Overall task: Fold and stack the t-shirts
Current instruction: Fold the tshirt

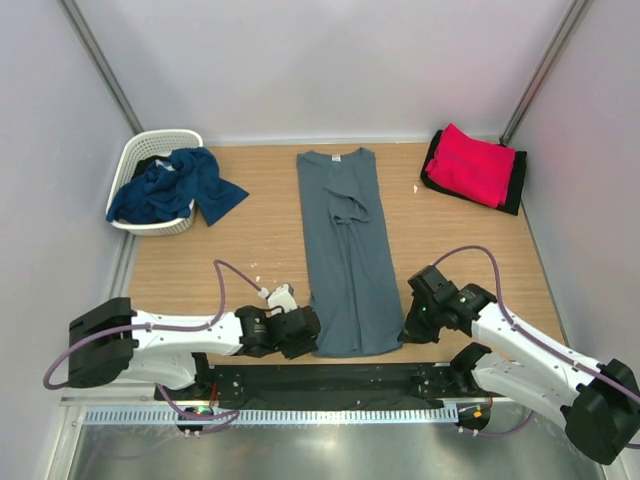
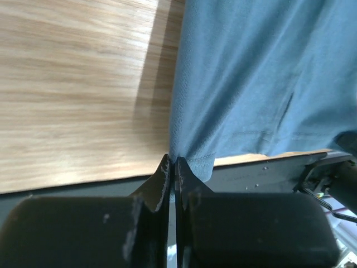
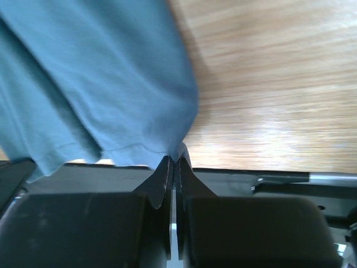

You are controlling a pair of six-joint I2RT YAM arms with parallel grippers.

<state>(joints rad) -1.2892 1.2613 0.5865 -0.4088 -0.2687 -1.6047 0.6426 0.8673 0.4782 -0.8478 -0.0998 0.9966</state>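
Note:
A slate grey-blue t-shirt (image 1: 346, 250) lies folded into a long narrow strip down the middle of the table, collar at the far end. My left gripper (image 1: 312, 335) is shut on its near left hem corner (image 2: 189, 159). My right gripper (image 1: 405, 330) is shut on the near right hem corner (image 3: 167, 146). Both corners sit at the table's near edge. A folded bright red t-shirt (image 1: 470, 165) lies on a black one (image 1: 515, 185) at the far right. A navy blue t-shirt (image 1: 175, 188) spills out of the basket.
The white lattice basket (image 1: 150, 150) stands at the far left corner. A black strip (image 1: 330, 380) runs along the table's near edge, between the arm bases. Grey walls close the table on three sides.

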